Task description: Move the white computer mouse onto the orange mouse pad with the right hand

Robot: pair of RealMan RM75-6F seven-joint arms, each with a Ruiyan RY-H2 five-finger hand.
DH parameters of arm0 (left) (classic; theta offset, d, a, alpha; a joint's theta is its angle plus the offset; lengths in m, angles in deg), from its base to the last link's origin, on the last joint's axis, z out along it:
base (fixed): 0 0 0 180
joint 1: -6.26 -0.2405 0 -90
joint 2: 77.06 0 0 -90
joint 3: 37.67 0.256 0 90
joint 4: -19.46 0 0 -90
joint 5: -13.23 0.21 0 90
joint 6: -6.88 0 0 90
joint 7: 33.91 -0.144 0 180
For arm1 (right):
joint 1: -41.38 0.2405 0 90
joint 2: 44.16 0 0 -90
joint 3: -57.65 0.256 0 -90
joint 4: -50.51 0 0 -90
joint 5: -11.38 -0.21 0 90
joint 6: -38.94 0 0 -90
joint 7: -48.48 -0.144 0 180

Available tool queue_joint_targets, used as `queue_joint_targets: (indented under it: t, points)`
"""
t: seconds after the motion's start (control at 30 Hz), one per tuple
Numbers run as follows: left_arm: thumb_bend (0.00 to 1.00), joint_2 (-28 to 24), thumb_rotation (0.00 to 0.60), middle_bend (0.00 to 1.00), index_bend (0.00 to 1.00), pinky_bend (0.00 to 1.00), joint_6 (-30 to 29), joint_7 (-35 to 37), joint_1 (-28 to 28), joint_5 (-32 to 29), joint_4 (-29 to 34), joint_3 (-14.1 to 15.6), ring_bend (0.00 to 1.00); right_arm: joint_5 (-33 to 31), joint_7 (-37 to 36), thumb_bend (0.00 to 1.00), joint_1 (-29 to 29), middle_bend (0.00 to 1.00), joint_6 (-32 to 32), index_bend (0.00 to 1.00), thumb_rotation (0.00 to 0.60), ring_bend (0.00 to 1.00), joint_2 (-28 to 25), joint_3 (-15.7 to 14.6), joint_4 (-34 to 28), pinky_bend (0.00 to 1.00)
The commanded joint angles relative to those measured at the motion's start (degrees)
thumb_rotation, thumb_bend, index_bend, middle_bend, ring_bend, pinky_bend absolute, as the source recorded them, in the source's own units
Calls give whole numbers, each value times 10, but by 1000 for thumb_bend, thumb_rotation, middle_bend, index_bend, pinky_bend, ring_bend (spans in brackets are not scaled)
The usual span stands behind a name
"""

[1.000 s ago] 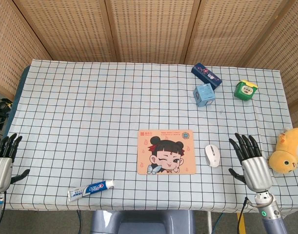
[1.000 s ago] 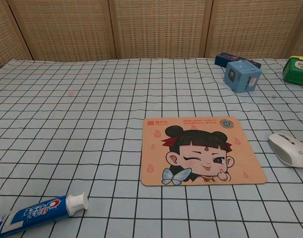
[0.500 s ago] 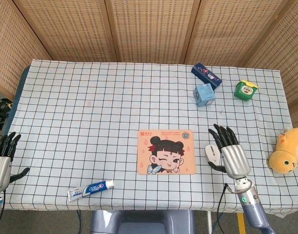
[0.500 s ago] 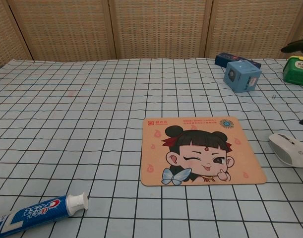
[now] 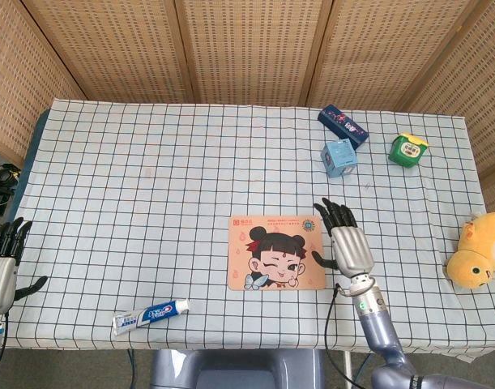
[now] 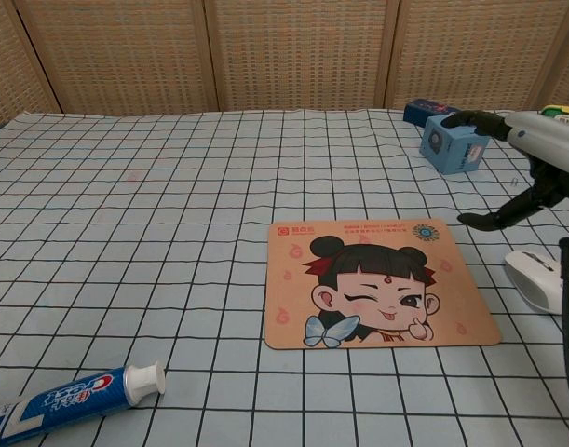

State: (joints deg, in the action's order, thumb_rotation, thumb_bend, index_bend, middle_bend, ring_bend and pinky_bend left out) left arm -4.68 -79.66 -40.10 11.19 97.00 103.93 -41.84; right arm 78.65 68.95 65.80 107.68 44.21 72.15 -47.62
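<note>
Right robot hand (image 5: 350,245) hovers, fingers apart, above white mouse (image 6: 543,279) at mouse pad's (image 5: 275,252) 3 o'clock; left robot hand (image 5: 2,263) open; toothpaste (image 5: 151,314) at 8.

Both hands alike: right hand (image 5: 350,247) w/ silver-grey metal back, black fingers (image 5: 338,213), grey-blue forearm w/ small green light, thin black cable. Left hand (image 5: 2,263) same silver & black build.

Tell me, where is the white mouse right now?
In the chest view the white mouse lies on the checked cloth just right of the orange mouse pad, below the raised right hand. The head view hides it.
</note>
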Motion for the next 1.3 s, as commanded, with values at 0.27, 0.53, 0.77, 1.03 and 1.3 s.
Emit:
queue_joint_targets:
  t: [0.27, 0.53, 0.77, 1.03, 1.3]
  points:
    - [0, -1, 600, 0, 0, 0, 1, 9, 0, -1, -3, 0, 0, -106, 77, 426, 38, 0, -16, 3, 600, 0, 59, 8, 38, 0]
    - [0, -1, 600, 0, 0, 0, 0, 8, 1, 3, -2, 2, 0, -160, 118, 383, 46, 0, -4, 0, 600, 0, 59, 6, 44, 0]
    - [0, 0, 600, 0, 0, 0, -1, 7, 1, 4, -2, 3, 0, -182, 128, 384, 55, 0, -4, 0, 600, 0, 64, 6, 59, 0]
    - [0, -1, 600, 0, 0, 0, -2, 13, 1, 6, -2, 3, 0, -209, 134, 383, 64, 0, -9, 0, 600, 0, 73, 2, 95, 0]
    - [0, -2, 600, 0, 0, 0, -5, 14, 0, 8, 1, 4, 0, -220, 142, 383, 72, 0, -9, 0, 600, 0, 80, 2, 120, 0]
